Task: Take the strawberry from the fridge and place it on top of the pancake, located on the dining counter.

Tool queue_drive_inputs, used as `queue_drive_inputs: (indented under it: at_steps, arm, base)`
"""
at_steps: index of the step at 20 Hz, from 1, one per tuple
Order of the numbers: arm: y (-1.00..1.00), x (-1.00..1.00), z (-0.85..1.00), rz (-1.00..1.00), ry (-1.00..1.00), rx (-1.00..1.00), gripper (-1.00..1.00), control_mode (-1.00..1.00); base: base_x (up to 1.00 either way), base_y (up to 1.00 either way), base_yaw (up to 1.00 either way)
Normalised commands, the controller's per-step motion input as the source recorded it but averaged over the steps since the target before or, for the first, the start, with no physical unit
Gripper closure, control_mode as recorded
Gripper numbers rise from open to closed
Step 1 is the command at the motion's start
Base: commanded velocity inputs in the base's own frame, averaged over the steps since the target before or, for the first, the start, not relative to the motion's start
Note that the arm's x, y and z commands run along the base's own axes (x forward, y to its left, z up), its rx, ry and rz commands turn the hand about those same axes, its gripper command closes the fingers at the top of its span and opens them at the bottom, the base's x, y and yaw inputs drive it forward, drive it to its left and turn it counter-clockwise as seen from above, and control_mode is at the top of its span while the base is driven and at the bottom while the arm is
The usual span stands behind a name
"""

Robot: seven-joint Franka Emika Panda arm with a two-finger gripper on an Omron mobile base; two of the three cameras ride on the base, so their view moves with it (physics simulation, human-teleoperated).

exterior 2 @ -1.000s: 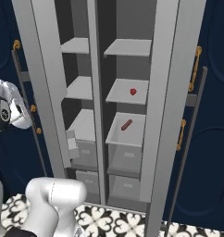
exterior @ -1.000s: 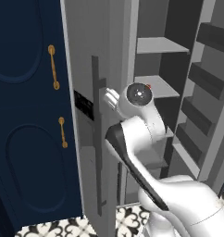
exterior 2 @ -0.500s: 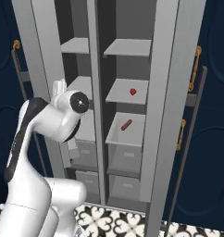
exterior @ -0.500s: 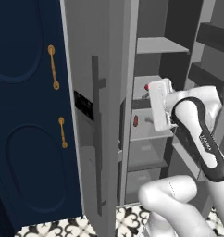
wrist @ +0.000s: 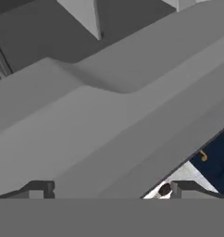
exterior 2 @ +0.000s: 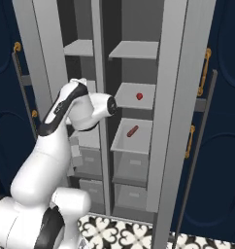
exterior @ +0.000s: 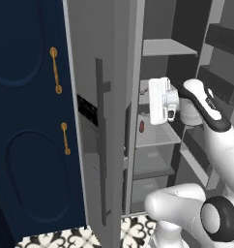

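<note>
Dark blue cabinets [exterior: 27, 121] with gold handles stand on both sides of the big grey fridge [exterior 2: 177, 97], and its doors are open. Inside, grey shelves go up in two rows. The tiny red strawberry [exterior 2: 139, 96] sits on a right-side shelf. Below it, a long red thing [exterior 2: 132, 131] lies in a tray. The gripper [wrist: 109, 190] is wide open and holds nothing.
</note>
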Motion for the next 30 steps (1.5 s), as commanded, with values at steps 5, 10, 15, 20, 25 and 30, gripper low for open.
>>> queue_drive_inputs:
  at_steps: [5,10,15,20,25,30]
  arm:
    - [0.32,0.50,0.00,0.17,-0.03,0.00,-1.00,-1.00]
    - [0.39,0.06,0.00,0.01,0.00,0.00,-1.00,-1.00]
    - [0.44,-0.10,-0.06,-0.04,-0.04,0.00,-1.00,-1.00]
    - [0.54,-0.13,-0.07,-0.04,-0.02,0.00,-1.00,-1.00]
    - [0.59,-0.14,-0.11,-0.04,0.00,0.00,-1.00,-1.00]
    - [0.62,-0.14,-0.18,-0.03,0.00,0.00,-1.00,-1.00]
  base:
    - [0.00,0.00,0.00]
    - [0.00,0.00,0.00]
    - [0.00,0.00,0.00]
    - [0.00,0.00,0.00]
    - [0.00,0.00,0.00]
    - [0.00,0.00,0.00]
